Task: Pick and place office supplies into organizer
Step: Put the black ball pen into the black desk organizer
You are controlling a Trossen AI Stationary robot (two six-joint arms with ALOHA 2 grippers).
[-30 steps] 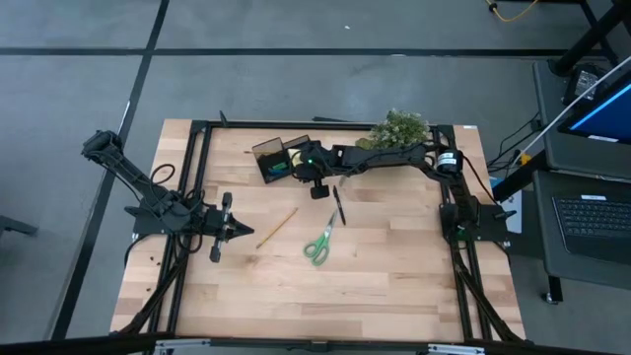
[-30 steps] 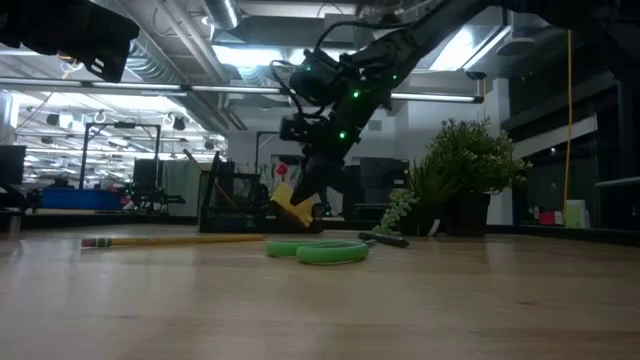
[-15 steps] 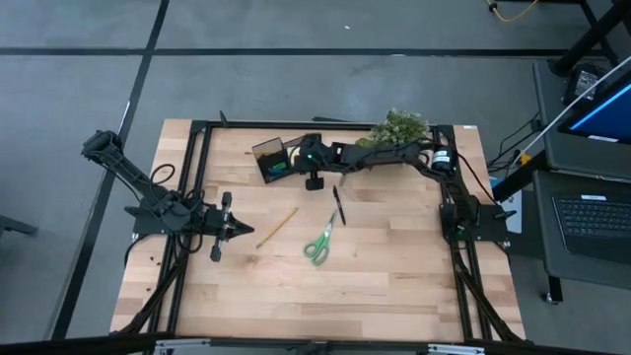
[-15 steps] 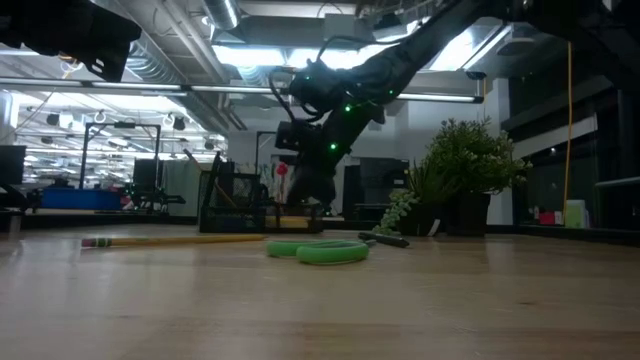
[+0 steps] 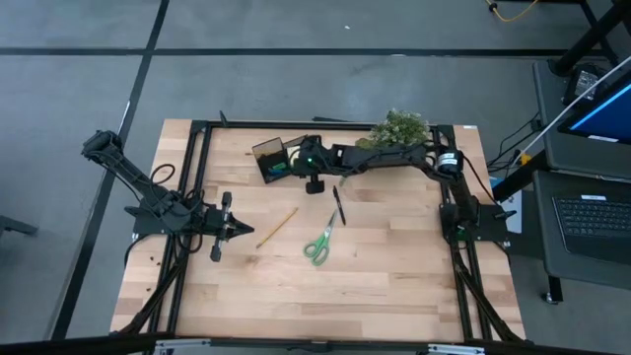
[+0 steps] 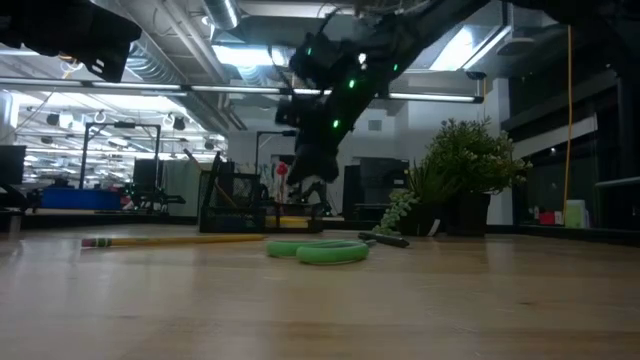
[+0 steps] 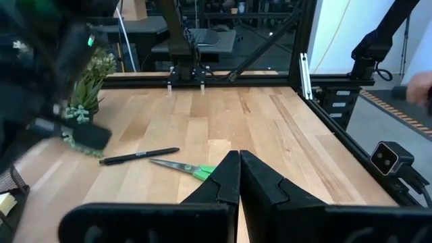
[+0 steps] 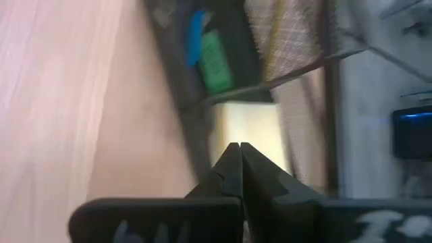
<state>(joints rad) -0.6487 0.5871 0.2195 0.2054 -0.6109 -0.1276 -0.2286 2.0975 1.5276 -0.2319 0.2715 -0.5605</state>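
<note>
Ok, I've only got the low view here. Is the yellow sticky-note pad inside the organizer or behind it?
Observer: Inside. The right wrist view shows the sticky-note pad lying in a compartment of the organizer, with the right pincer shut above it.
Operator: Anything else in there?
Observer: A small green piece and a small blue piece share the neighbouring compartment.
Operator: And the left arm?
Observer: The left pincer waits shut on the left part of the table, near the pencil.
</note>
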